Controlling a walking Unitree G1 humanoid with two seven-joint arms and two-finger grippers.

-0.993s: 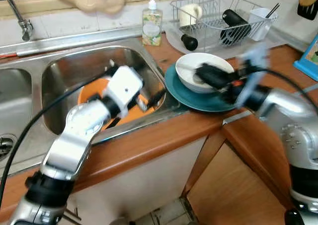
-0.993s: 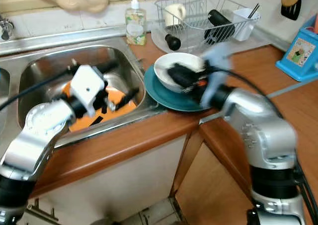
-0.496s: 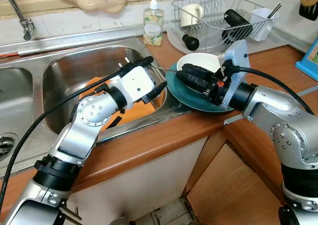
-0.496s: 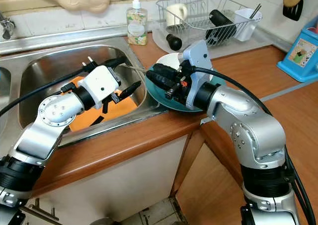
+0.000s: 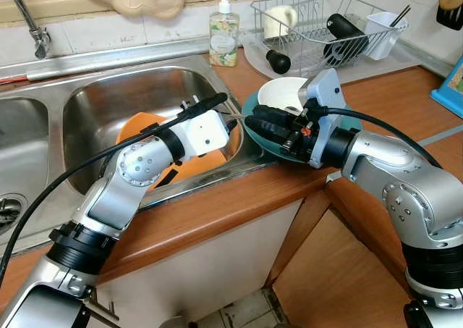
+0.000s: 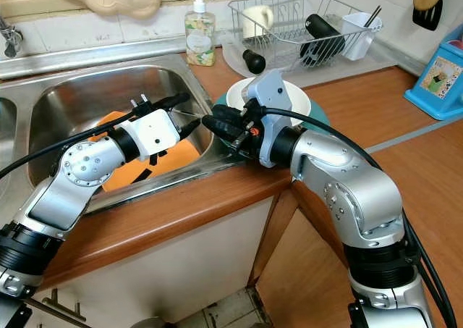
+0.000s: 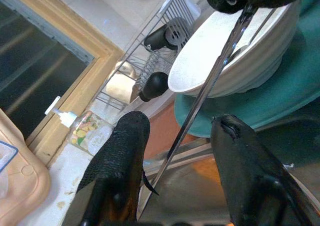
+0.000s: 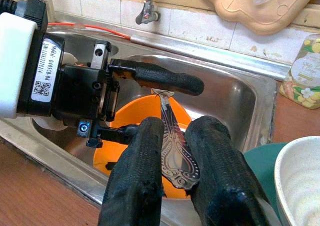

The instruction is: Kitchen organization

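Your right gripper (image 8: pixel 172 158) clamped a metal utensil (image 8: pixel 175 146) by its ornate handle, above the sink's (image 5: pixel 87 96) right rim. Its slim end reached between your left gripper's (image 7: pixel 175 136) spread fingers, untouched. Behind sat the white bowl (image 5: pixel 286 93) on the teal plate (image 5: pixel 347 122).

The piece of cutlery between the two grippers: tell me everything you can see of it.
The piece of cutlery is slim, shiny metal with an embossed, ornate handle. The right gripper is shut on that handle, holding it out over the sink edge toward the left gripper, whose open fingers sit either side of the thin shaft without visibly touching it. Its working end is hidden, so fork or spoon is unclear.
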